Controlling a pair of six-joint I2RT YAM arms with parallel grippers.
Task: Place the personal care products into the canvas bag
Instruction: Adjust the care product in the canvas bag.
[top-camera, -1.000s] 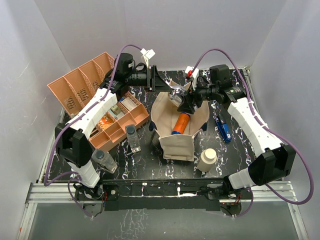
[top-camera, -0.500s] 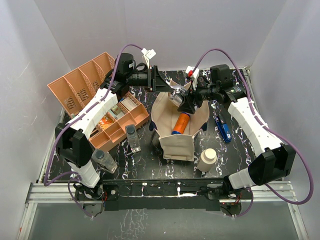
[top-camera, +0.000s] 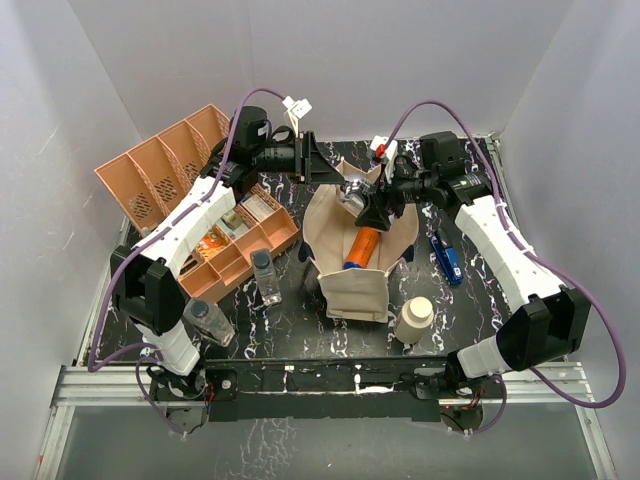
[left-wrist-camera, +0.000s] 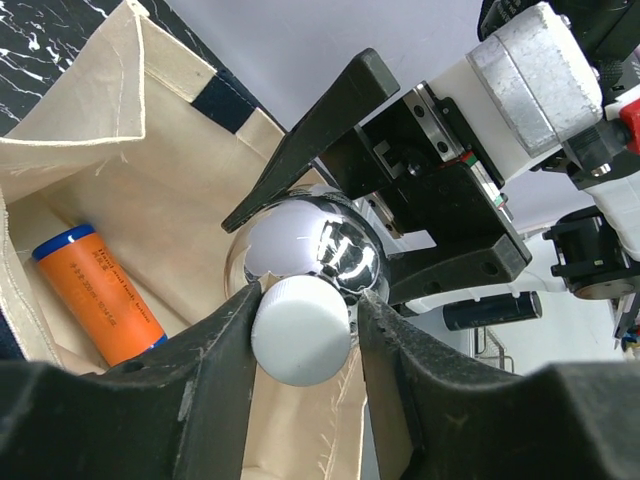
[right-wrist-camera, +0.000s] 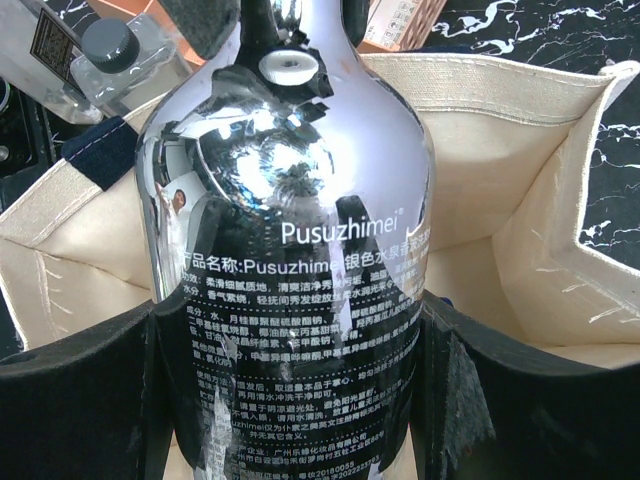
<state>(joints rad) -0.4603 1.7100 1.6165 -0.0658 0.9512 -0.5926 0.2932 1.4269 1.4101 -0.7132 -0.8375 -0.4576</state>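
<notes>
My right gripper (right-wrist-camera: 300, 390) is shut on the body of a silver mirror-finish bottle (right-wrist-camera: 290, 200) and holds it over the open mouth of the cream canvas bag (right-wrist-camera: 500, 130). The bottle's white cap (left-wrist-camera: 300, 335) sits between the fingers of my left gripper (left-wrist-camera: 305, 325), which is open, with a gap on one side. In the top view the bottle (top-camera: 348, 195) hangs between the left gripper (top-camera: 332, 170) and the right gripper (top-camera: 370, 208). An orange bottle (top-camera: 362, 246) lies inside the bag (top-camera: 355, 290). A cream cylinder (top-camera: 413, 320) and two clear dark-capped bottles (top-camera: 265, 276) (top-camera: 208, 322) stand on the table.
An orange compartment tray (top-camera: 240, 245) with small packets sits left of the bag, and a second orange tray (top-camera: 160, 175) leans at the far left. A slim blue flat object (top-camera: 446, 256) lies right of the bag. White walls enclose the table.
Almost nothing. The left gripper has closed slightly around the bottle's cap. The right gripper still holds the silver bottle over the bag.
</notes>
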